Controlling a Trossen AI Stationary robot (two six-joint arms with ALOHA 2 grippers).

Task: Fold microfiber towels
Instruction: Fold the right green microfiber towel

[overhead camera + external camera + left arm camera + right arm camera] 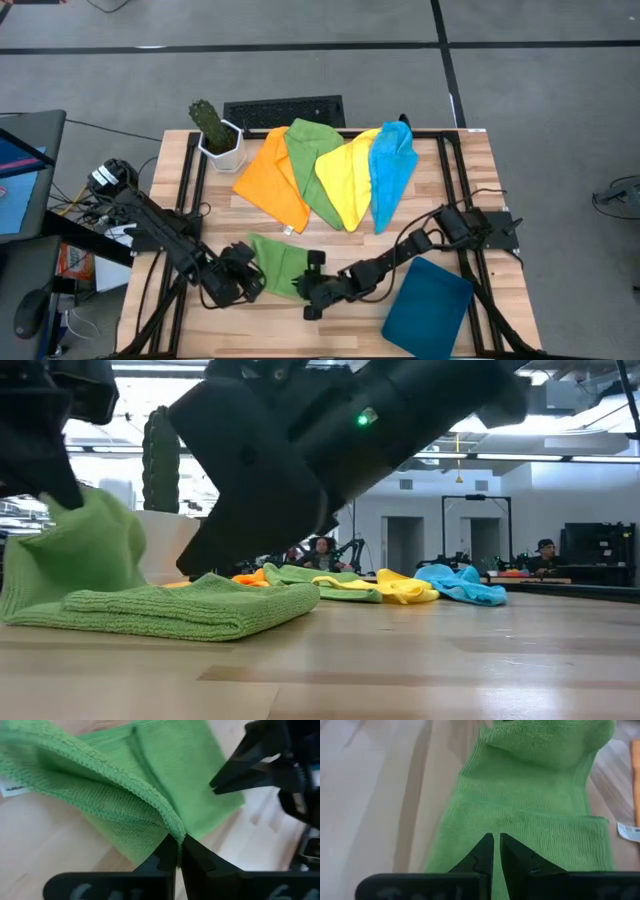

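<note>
From above I see my left gripper (250,283) and right gripper (312,292) at opposite edges of a green towel (280,264) lying near the front of the wooden table (490,170). Behind it, four more towels fan out, overlapping: orange (270,178), green (313,165), yellow (350,175), blue (390,165). A dark teal tray (428,308) sits front right; a potted cactus (214,130) stands back left.

One towel (278,265) lies between both tools, four others (330,175) behind
</note>
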